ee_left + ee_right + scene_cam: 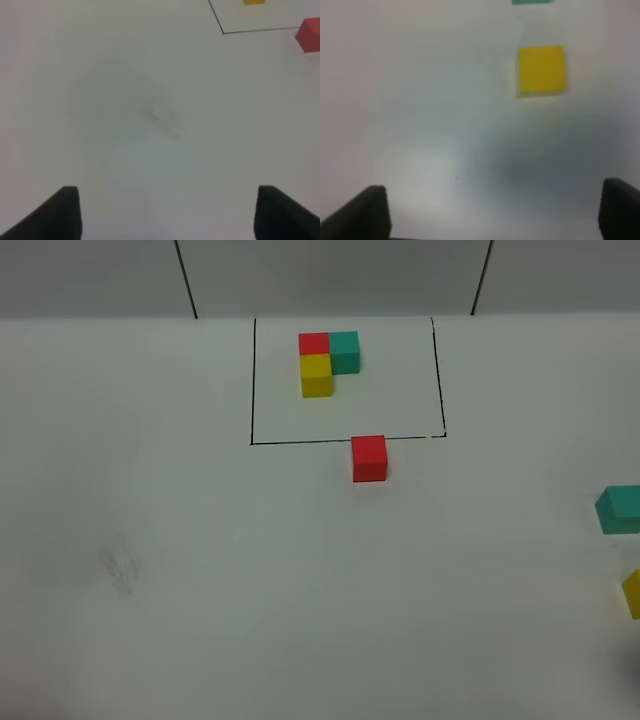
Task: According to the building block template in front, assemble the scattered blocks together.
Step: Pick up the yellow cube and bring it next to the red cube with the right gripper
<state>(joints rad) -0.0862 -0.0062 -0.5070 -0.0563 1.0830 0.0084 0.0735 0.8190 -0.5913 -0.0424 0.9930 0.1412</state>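
Left fingers (65,215): spread apart and empty over bare surface (200,570); the red cube shows at the edge of their wrist view.
Template (328,360): at the far middle, inside the black outline (252,380). Red is the corner, teal is to its right and yellow is on its near side. Leave it alone.
Red cube (368,458): alone, just outside the outline's near line.
Teal cube (620,508): at the far right edge, well apart from the red.
Yellow cube (541,69): nearer than the teal and cut off by the right edge of the high view.
Right fingers (370,212): apart and empty, short of the yellow cube, which sits off their centre line.
Step, as I judge it: you are lining up on the yellow cube.
- Shift until it sits midway between the fingers, with its faces square to them.
- Come straight down and close on two opposite faces.
- Set it flush against the red cube's near face.
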